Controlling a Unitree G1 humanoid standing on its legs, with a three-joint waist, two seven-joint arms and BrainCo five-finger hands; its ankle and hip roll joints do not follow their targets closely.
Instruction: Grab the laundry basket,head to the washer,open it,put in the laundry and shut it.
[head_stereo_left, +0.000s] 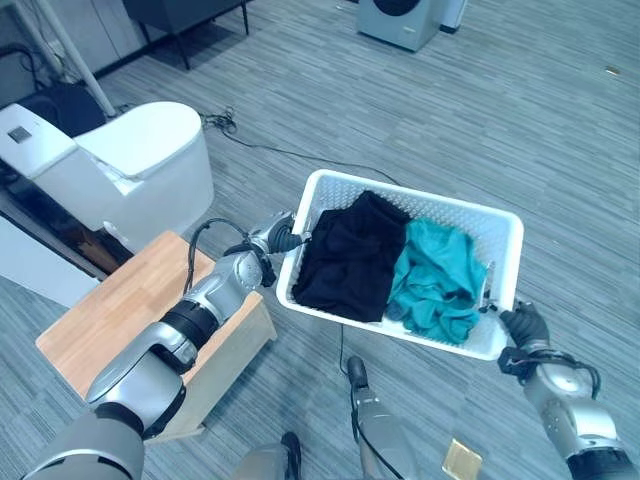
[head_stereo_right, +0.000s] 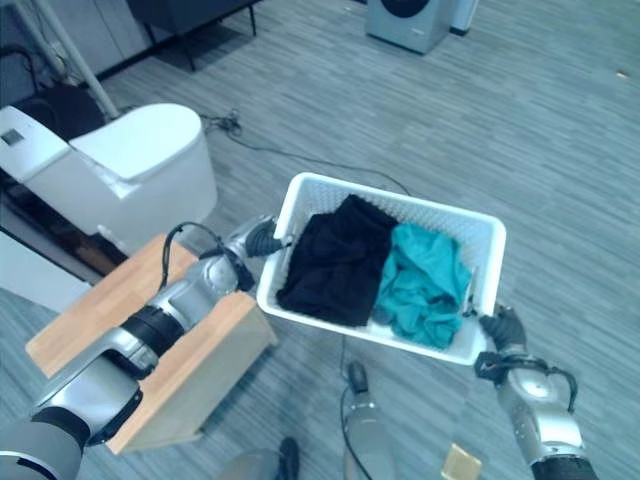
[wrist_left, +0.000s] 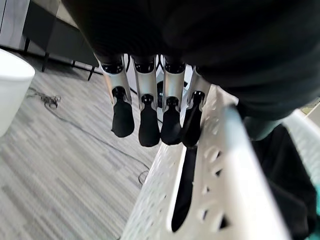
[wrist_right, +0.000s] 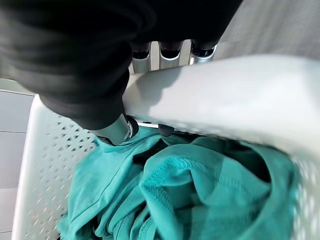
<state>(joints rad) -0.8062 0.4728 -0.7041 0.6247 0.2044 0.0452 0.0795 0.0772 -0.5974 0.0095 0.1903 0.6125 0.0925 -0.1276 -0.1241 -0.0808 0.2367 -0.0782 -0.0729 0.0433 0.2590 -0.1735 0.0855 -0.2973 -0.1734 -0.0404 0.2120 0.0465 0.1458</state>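
The left hand (head_stereo_left: 281, 240) gripped the left end rim of the white laundry basket (head_stereo_left: 330, 191); in its wrist view the dark-tipped fingers (wrist_left: 150, 127) hung curled down over the outside of the perforated wall, hooked on the rim. The right hand (head_stereo_left: 523, 326) clasped the opposite end, at the basket's near right corner; its wrist view showed the thumb (wrist_right: 117, 131) pressed inside against the rim and the fingers (wrist_right: 171, 50) wrapped over the outer side, so it pinched the rim between them.

The basket hung between the two hands above the grey striped floor (head_stereo_left: 520, 120), clear of it. Inside lay a black garment (head_stereo_left: 350, 256) on the left half and a teal garment (head_stereo_left: 435, 279) on the right half, touching each other and bunched.

Just beside the left arm stood a low wooden counter (head_stereo_left: 110, 310). Beyond it sat a white toilet (head_stereo_left: 140, 165). Well apart, at the far edge of the floor, stood the washer (head_stereo_left: 400, 20).
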